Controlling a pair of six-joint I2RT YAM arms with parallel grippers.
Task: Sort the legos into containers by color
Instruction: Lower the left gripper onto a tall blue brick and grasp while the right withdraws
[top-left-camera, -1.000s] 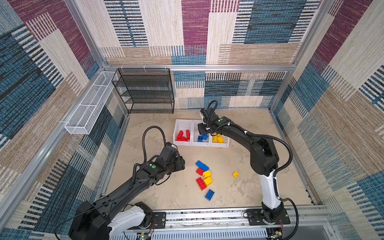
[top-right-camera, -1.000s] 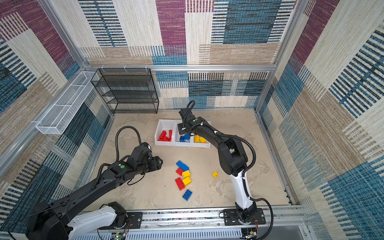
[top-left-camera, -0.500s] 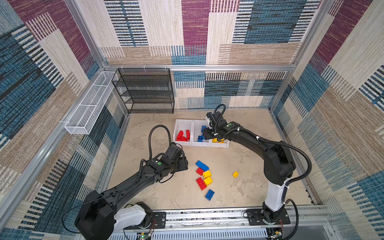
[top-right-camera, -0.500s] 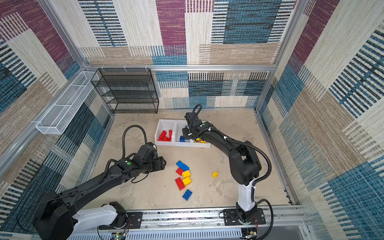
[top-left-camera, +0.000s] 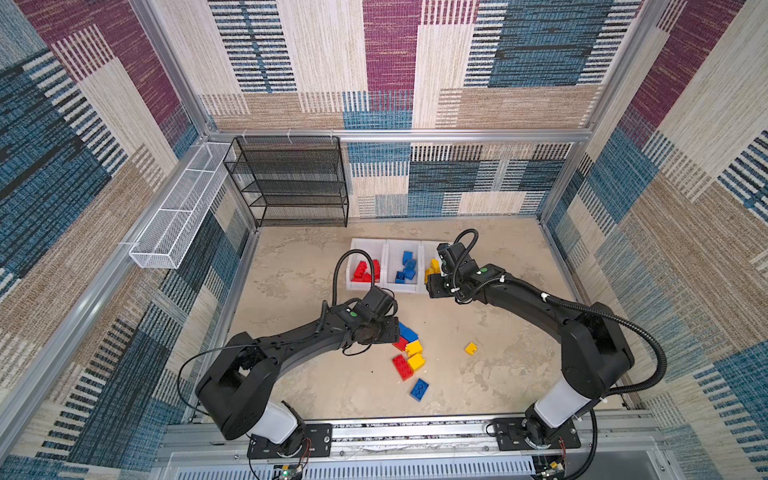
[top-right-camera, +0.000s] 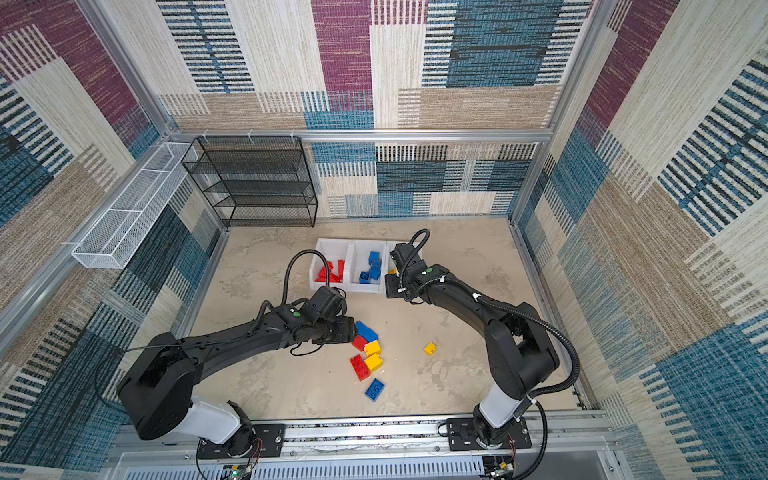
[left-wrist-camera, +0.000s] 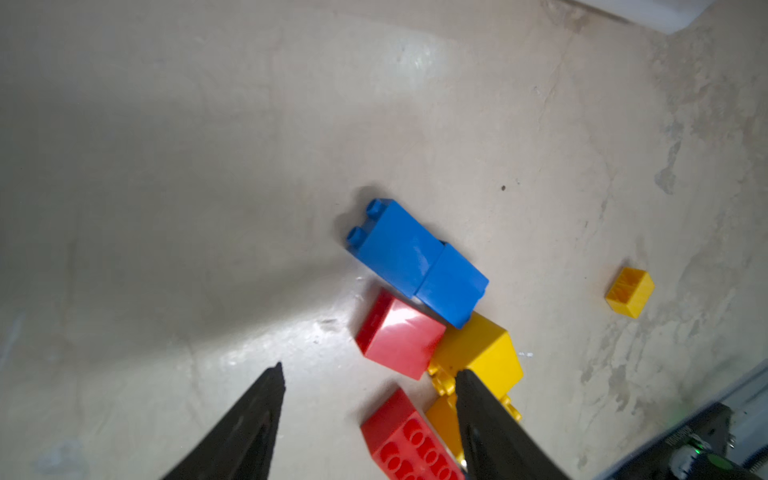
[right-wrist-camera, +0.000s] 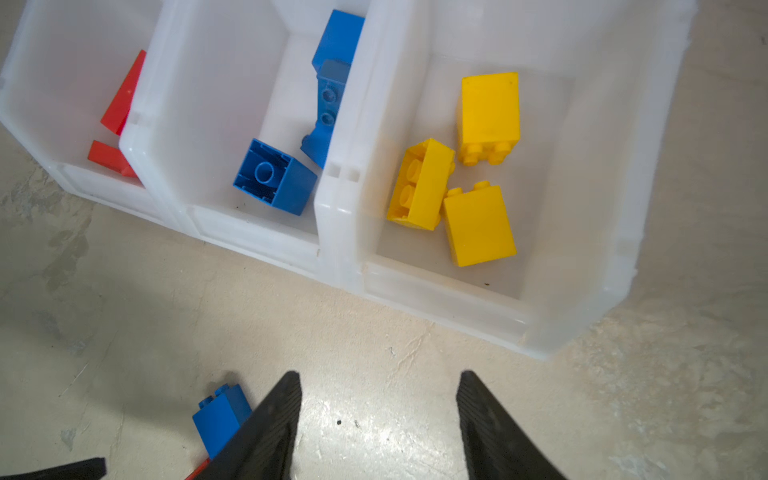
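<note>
Three white containers (top-left-camera: 388, 286) form a row: red legos (top-left-camera: 362, 272) in the left one, blue legos (top-left-camera: 406, 266) in the middle, yellow legos (right-wrist-camera: 478, 224) in the right one (right-wrist-camera: 602, 208). Loose legos lie in front of them: a blue one (left-wrist-camera: 415, 257), a square red one (left-wrist-camera: 399, 336), yellow ones (left-wrist-camera: 478, 353), an oblong red one (left-wrist-camera: 411, 440), another blue one (top-left-camera: 419, 390) and a small yellow one (top-left-camera: 471, 348) apart. My left gripper (left-wrist-camera: 371, 372) is open and empty, low beside this pile (top-left-camera: 395, 332). My right gripper (right-wrist-camera: 379, 376) is open and empty, over bare floor before the yellow container (top-left-camera: 432, 286).
A black mesh shelf (top-left-camera: 295, 183) stands against the back wall at the left. A long white wire basket (top-left-camera: 178, 216) hangs on the left wall. An aluminium rail (top-left-camera: 415, 432) runs along the front edge with both arm bases on it.
My left gripper has moved right, up to the loose pile. My right gripper has drawn back from above the blue container to the floor before the yellow one.
</note>
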